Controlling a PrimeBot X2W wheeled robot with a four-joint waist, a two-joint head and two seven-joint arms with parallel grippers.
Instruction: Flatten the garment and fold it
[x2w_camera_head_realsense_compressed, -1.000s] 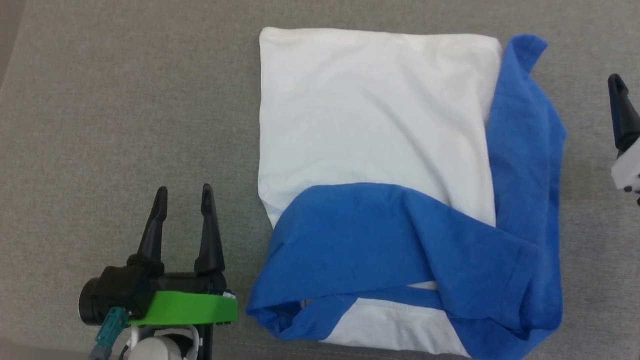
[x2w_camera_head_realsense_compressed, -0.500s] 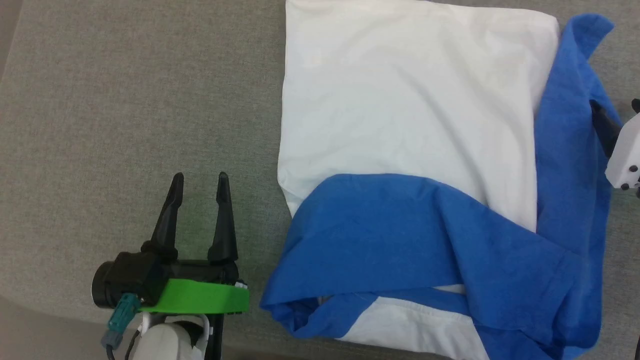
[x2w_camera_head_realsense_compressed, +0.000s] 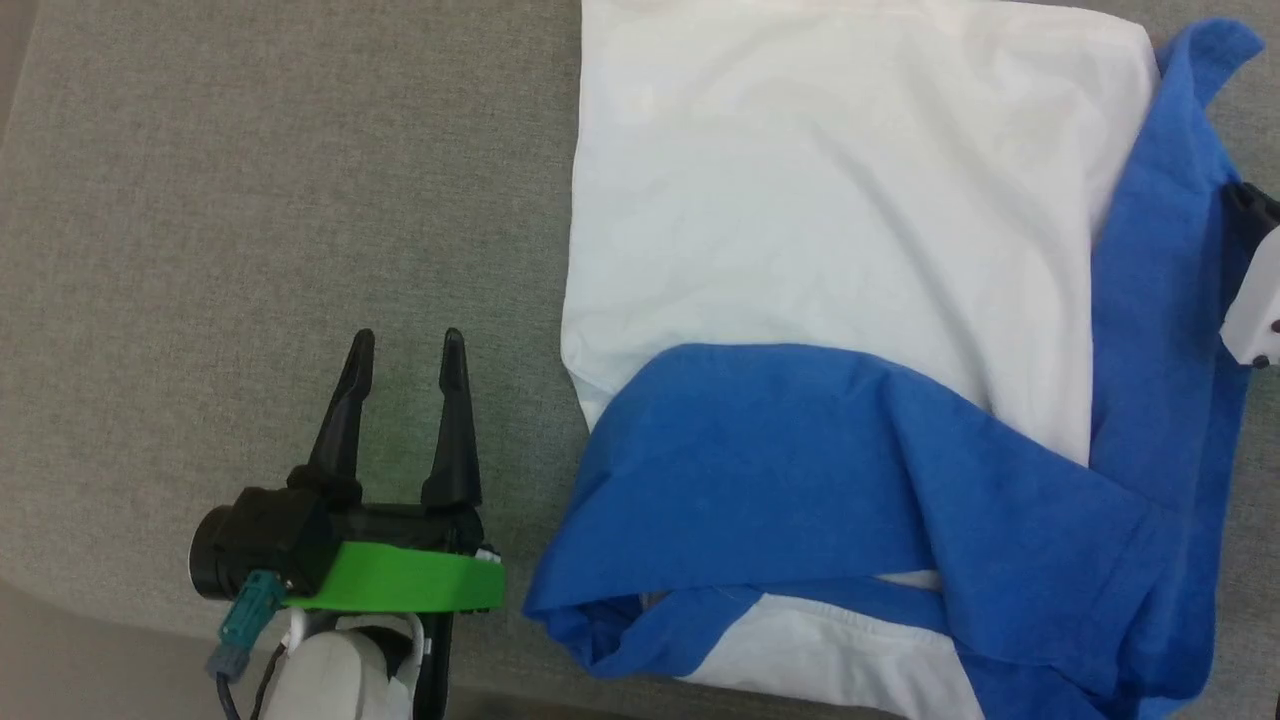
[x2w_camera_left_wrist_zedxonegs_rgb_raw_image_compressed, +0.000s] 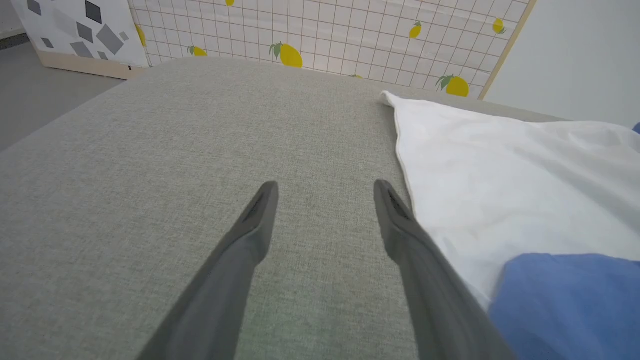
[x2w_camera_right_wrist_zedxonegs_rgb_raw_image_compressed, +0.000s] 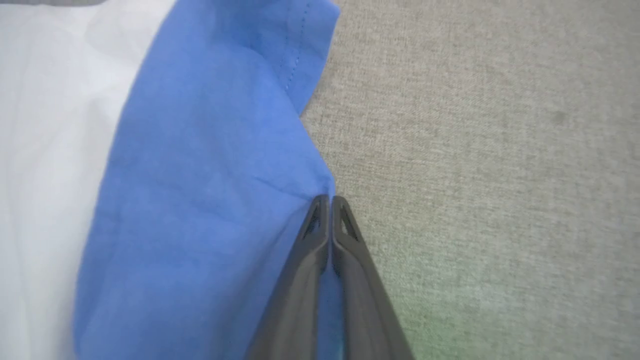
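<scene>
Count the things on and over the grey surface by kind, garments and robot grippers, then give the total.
Garments: 1, the garment, white with blue sleeves.
Grippers: 2, the left gripper with jaws apart beside the garment, and the right gripper shut on its blue edge.
Total: 3.

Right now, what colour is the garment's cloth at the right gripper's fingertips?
Bright blue; the garment at the right gripper shows best in the right wrist view.
</scene>
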